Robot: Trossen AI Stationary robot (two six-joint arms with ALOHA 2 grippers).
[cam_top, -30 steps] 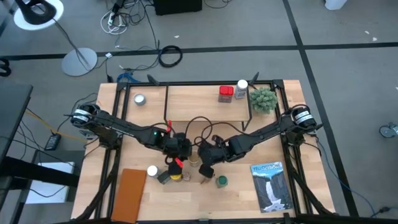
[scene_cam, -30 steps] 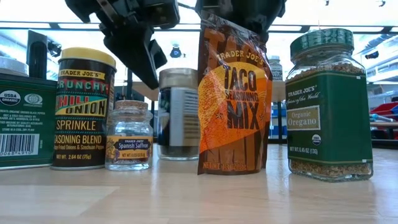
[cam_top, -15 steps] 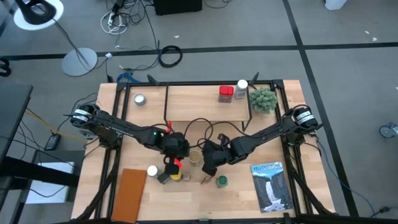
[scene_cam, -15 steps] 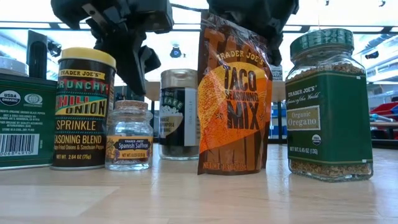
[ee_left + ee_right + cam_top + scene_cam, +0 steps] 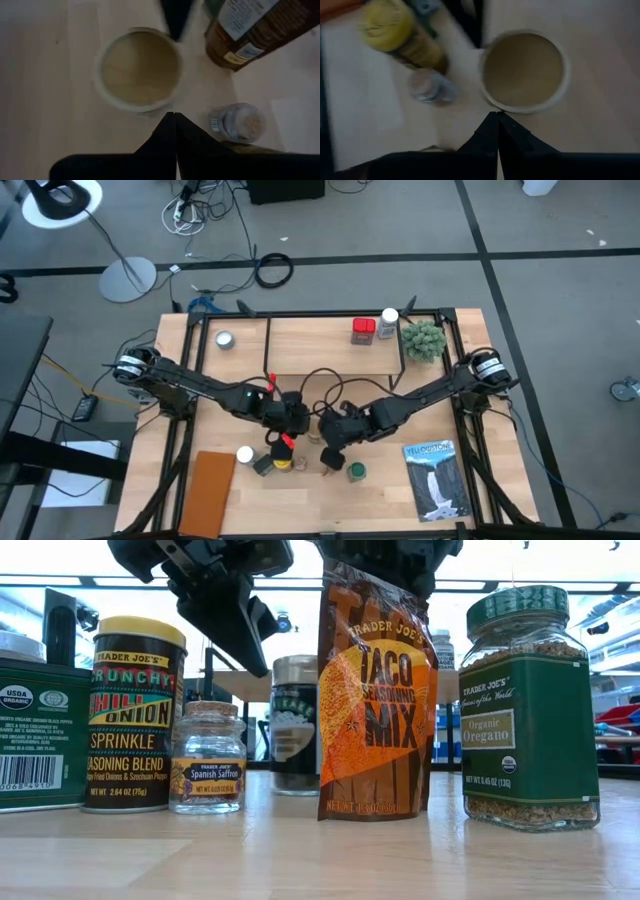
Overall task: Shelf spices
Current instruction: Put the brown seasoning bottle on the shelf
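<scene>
The table [image 5: 300, 860] is pale wood with a smooth, matt finish. The oregano jar [image 5: 530, 710] is clear glossy glass under a ribbed green lid, plastic by the look of it. The taco seasoning packet [image 5: 375, 700] is creased, slightly shiny foil or paper. The saffron jar [image 5: 207, 760] is small clear glass with a cork-like top. Just ahead of the closed left gripper [image 5: 174, 116], the tan-topped jar [image 5: 139, 67] shows a dull, smooth lid.

I can read "Trader Joe's Taco Seasoning Mix" on the packet [image 5: 375, 700]. The yellow-top jar [image 5: 133, 715] says "Trader Joe's Crunchy Chili Onion Sprinkle Seasoning Blend". The little jar [image 5: 207, 760] says "Spanish Saffron". The green-top jar [image 5: 528, 710] says "Organic Oregano". The green tin [image 5: 40, 735] says "USDA Organic".
</scene>
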